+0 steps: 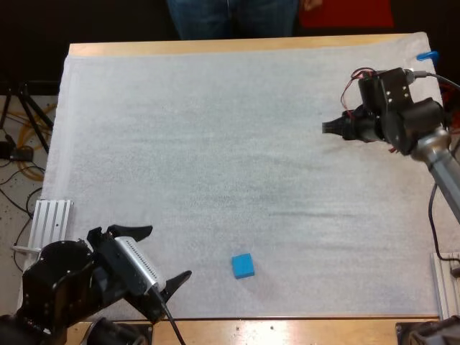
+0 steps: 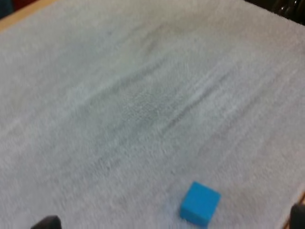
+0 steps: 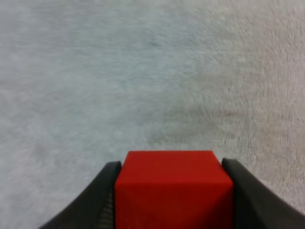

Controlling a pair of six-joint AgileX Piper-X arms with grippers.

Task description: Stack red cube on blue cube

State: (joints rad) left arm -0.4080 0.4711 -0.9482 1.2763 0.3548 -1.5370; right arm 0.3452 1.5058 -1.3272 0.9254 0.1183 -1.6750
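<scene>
The blue cube (image 1: pixel 243 265) lies flat on the white mat (image 1: pixel 230 144) near its front edge; in the left wrist view the same blue cube (image 2: pixel 200 203) sits just ahead of my fingers. My left gripper (image 1: pixel 162 256) is open at the mat's front left corner, a short way left of the blue cube and apart from it. My right gripper (image 1: pixel 332 128) hovers over the far right of the mat, pointing left. It is shut on the red cube (image 3: pixel 174 191), with a black finger (image 3: pixel 102 191) pressing on each side.
A person's legs (image 1: pixel 233 18) stand beyond the table's far edge. A ribbed metal rail (image 1: pixel 52 219) lies off the mat's left side, and another (image 1: pixel 445 284) at the right edge. Open mat stretches between the two grippers.
</scene>
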